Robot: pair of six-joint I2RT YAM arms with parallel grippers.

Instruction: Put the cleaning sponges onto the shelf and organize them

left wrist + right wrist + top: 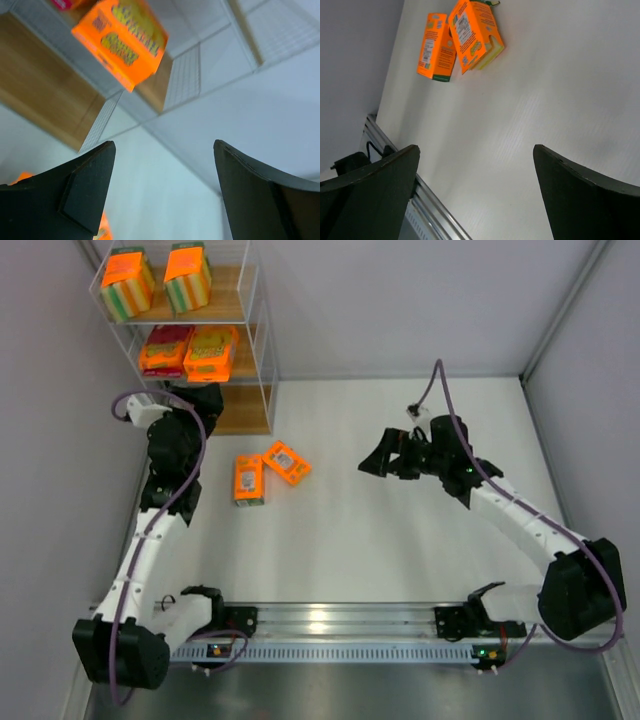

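Note:
The white wire shelf point(262, 340) stands at the far left. Two blocky orange sponge packs point(127, 282) sit on its top board. Two flat orange packs point(190, 350) lie on the middle board; one shows in the left wrist view point(120, 40). Two more orange packs lie flat on the table, one point(249, 479) beside the other point(287, 462); both show in the right wrist view point(436, 46) point(474, 32). My left gripper point(205, 400) point(162, 147) is open and empty in front of the shelf's lowest board. My right gripper point(375, 462) point(476, 150) is open and empty above the table, right of the loose packs.
The lowest wooden board point(243, 412) shows bare wood. Grey walls close in the white table on the left, back and right. A metal rail point(330, 620) with both arm bases runs along the near edge and shows in the right wrist view point(435, 200).

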